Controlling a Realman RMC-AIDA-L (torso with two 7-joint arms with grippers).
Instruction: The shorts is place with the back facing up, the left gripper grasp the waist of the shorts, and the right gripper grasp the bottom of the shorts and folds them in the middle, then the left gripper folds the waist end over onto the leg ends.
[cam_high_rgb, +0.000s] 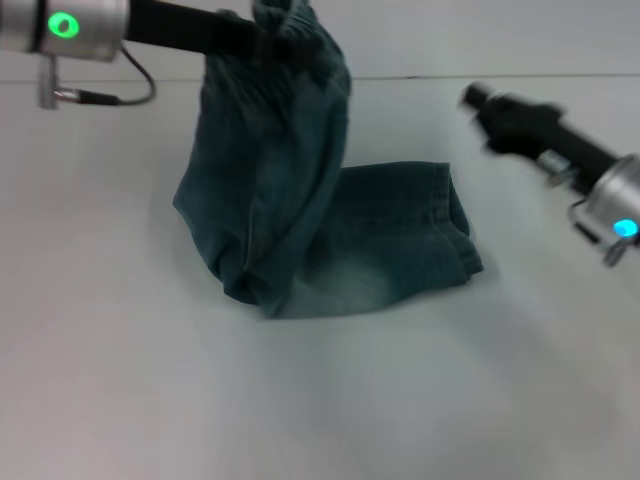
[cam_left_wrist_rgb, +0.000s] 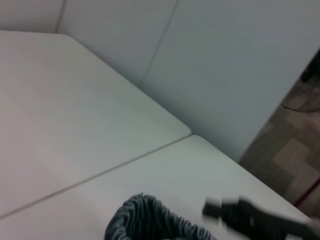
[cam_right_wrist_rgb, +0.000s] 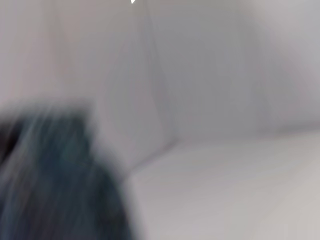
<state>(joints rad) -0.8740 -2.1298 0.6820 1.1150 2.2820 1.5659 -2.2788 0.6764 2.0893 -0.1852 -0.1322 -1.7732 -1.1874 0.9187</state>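
Head view: left gripper (cam_high_rgb: 262, 42) clamped on the waist (cam_high_rgb: 290, 25), shorts (cam_high_rgb: 300, 220) lifted at table (cam_high_rgb: 120, 400) centre, leg ends (cam_high_rgb: 455, 225) lying right. Right gripper (cam_high_rgb: 480, 100) free, jaw state unclear. Left wrist: ruffled waist visible. Right wrist: denim nearby. Lengthwise fold done; final fold under way.

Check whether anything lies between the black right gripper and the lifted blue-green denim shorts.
Nothing: in the head view only bare white table separates the right gripper from the shorts, held up by the left gripper.
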